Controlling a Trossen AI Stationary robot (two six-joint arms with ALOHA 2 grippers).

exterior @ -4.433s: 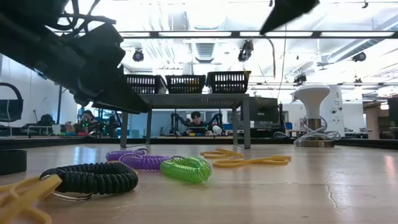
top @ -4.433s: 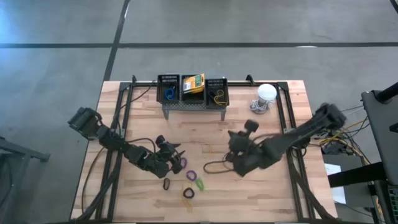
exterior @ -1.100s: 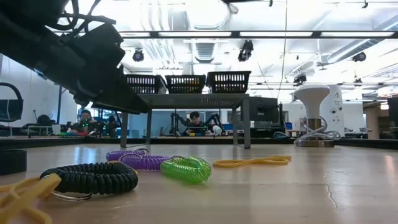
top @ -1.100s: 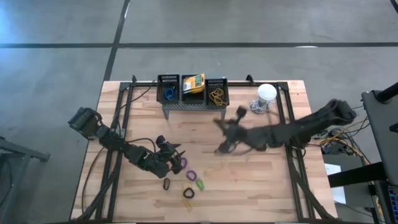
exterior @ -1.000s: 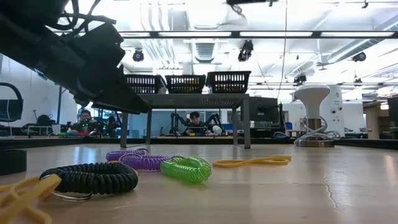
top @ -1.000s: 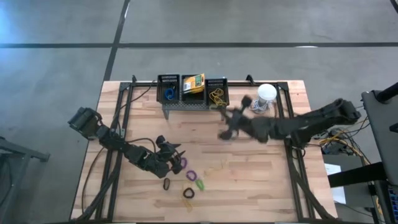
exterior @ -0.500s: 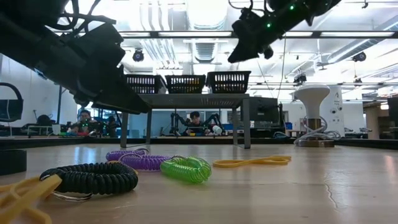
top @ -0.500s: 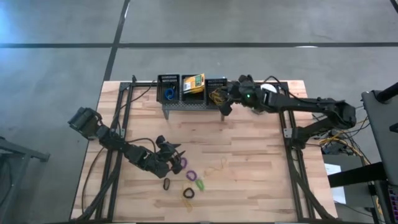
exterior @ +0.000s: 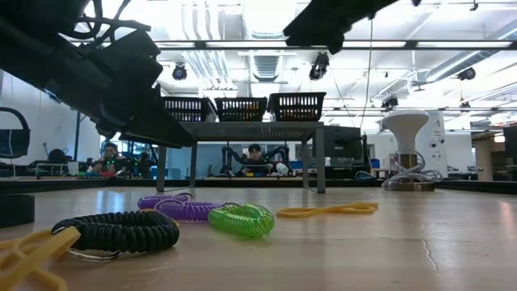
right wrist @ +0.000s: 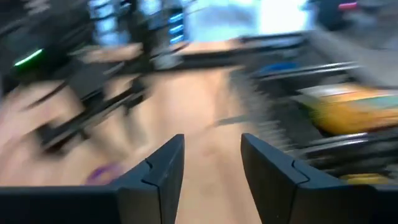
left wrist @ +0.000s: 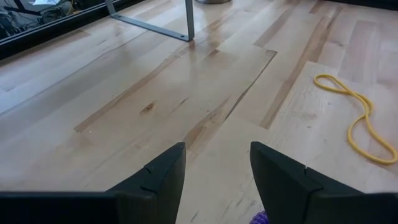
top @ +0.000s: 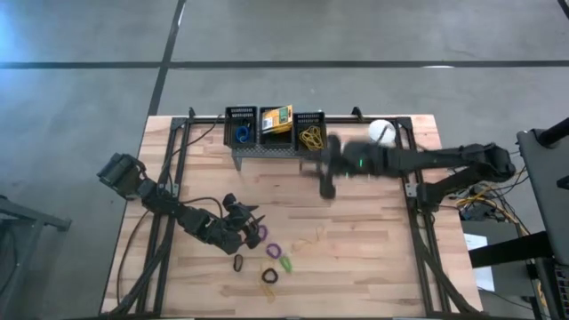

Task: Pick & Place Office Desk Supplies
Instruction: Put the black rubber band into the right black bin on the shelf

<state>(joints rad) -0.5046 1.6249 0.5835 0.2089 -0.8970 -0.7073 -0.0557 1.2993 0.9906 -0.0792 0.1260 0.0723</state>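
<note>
- Baskets on the stand are partly filled: blue loop (top: 241, 133) in one, crayon boxes (top: 276, 118) in the middle, yellow bands (top: 310, 136) in the third.
- Left on the surface (top: 373, 240): purple loop (top: 273, 251), green loop (top: 286, 263), black loop (top: 238, 262), two yellow bands (top: 308, 239).
- Right tool (top: 325, 182) is seen open and empty by the stand; left tool (top: 252, 226) is parked open, nothing held.

My dark left arm lies folded low over the tabletop's near-left part, its left gripper (left wrist: 214, 177) empty, jaws parted. My right arm stretches out straight and high — its right gripper (right wrist: 211, 168) empty, jaws apart.
</note>
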